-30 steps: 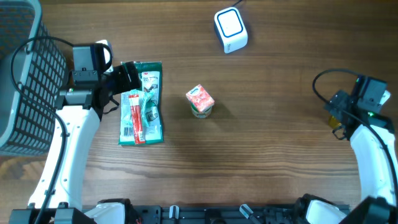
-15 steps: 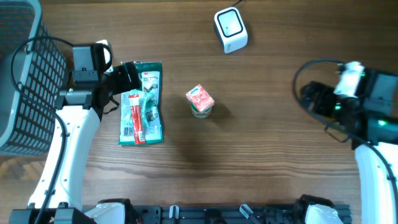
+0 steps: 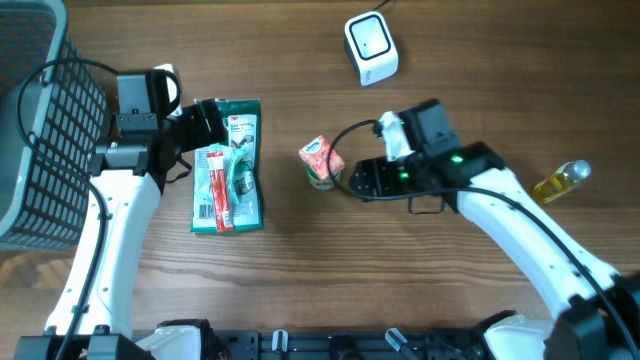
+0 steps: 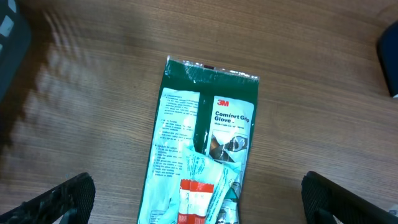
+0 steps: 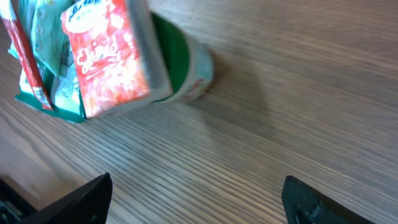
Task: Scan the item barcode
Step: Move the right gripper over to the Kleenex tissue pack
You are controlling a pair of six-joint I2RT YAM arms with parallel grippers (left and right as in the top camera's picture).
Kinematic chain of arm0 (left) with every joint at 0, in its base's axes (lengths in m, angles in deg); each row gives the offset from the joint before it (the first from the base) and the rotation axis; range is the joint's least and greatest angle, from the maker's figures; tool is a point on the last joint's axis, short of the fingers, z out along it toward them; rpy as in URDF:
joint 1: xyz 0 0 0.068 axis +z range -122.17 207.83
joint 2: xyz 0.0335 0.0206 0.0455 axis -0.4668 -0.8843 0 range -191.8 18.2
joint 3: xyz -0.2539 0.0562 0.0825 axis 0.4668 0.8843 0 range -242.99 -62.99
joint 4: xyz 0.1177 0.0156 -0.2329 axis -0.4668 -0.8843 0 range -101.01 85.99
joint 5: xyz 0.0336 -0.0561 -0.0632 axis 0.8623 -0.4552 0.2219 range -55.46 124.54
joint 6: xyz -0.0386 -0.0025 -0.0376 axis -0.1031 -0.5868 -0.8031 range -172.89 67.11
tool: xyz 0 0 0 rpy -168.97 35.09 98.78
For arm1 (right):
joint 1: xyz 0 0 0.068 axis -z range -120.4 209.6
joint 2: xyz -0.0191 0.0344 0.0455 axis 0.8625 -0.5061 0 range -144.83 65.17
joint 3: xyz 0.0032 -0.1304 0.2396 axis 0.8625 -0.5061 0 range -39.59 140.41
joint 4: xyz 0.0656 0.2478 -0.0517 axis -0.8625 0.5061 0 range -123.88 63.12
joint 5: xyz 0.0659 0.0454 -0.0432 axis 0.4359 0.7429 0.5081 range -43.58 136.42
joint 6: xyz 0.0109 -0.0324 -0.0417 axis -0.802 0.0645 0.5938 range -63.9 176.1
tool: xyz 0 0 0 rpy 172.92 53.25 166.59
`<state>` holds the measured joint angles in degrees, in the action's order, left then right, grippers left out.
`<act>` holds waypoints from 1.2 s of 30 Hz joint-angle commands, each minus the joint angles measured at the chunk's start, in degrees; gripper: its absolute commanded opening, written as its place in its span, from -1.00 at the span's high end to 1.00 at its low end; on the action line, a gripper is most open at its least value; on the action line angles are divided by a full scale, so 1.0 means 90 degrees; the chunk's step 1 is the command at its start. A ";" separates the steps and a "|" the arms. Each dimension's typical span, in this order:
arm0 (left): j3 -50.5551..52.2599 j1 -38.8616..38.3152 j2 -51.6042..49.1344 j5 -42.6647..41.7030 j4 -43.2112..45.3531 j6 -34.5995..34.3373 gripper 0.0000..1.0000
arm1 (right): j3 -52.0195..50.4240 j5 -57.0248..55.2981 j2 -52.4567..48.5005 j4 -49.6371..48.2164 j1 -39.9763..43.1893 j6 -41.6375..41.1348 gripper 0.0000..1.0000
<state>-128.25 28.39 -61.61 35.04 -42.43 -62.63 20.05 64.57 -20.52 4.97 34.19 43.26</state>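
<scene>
A green can with a red-printed box on top is seen at the upper left, standing on the wooden table. Behind it, a green packet and a red stick are cut off by the left edge. The hand is shown only by its dark fingertips in the lower corners, spread wide over bare table.

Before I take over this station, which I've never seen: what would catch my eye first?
The red-topped can mid-table, with the right gripper open just beside it. Next, the green glove packet lying flat to the left, and the white scanner at the far edge.
</scene>
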 commanded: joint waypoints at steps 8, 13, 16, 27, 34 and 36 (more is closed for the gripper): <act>-0.0070 0.0034 0.0070 -0.0053 0.0019 0.0034 -1.00 | 0.1532 0.0143 -0.0340 0.0216 -0.0148 -0.0080 0.00; -0.0070 0.0034 0.0070 -0.0053 0.0019 0.0034 -1.00 | 0.1532 0.0146 -0.0974 0.0036 -0.0153 0.0090 0.00; -0.0070 0.0034 0.0070 -0.0053 0.0019 0.0034 -1.00 | 0.1532 0.0148 -0.1299 -0.0180 -0.0158 0.0085 0.00; -0.0070 0.0034 0.0070 -0.0053 0.0019 0.0032 -1.00 | 0.1532 0.0493 -0.1889 -0.0454 -0.0158 0.0075 0.10; -0.0070 0.0034 0.0070 -0.0053 0.0019 0.0034 -1.00 | 0.1532 0.0733 -0.1892 -0.0534 -0.0158 0.0073 0.11; -0.0070 0.0034 0.0070 -0.0053 0.0019 0.0034 -1.00 | 0.1532 0.0743 -0.1892 -0.0554 -0.0158 0.0070 0.13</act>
<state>-128.25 28.39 -61.61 35.04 -42.43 -62.63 33.20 69.57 -36.43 0.45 33.12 43.17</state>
